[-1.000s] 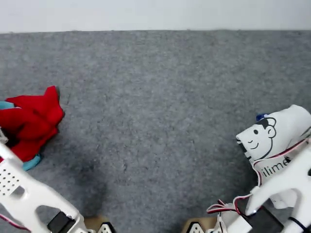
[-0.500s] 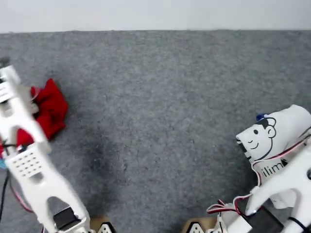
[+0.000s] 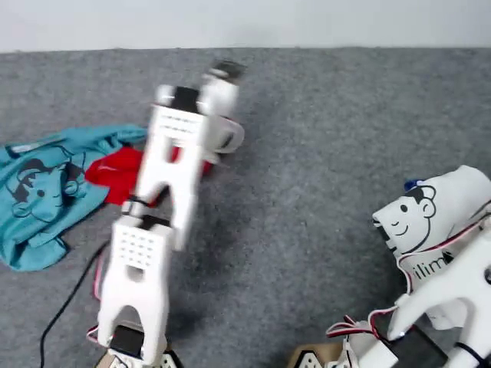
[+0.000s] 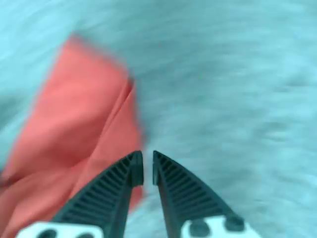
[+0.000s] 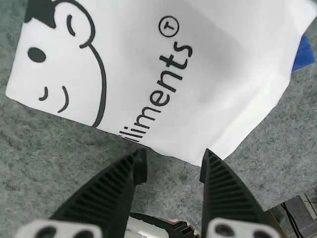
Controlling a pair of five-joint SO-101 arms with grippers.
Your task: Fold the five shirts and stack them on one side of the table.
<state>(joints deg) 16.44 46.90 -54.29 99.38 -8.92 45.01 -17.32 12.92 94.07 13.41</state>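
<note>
Progress stood thin: one white shirt (image 3: 437, 207) lay folded at lower right by my right claw (image 5: 173, 158), jaws apart, while my left claw (image 4: 147, 158) hung shut and empty over the edge of the crumpled red shirt (image 3: 115, 172) mid-left, teal shirt (image 3: 46, 192) sprawling unfolded far left.

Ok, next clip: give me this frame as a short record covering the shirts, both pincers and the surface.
left pincer: shut and empty, over edge of red cloth shirt, mid-table
right pincer: open, at edge of folded white printed shirt
teal printed shirt: unfolded, flat, touching the red shirt
blue cloth: peeks from under the white shirt
surface: grey felt table cover
</note>
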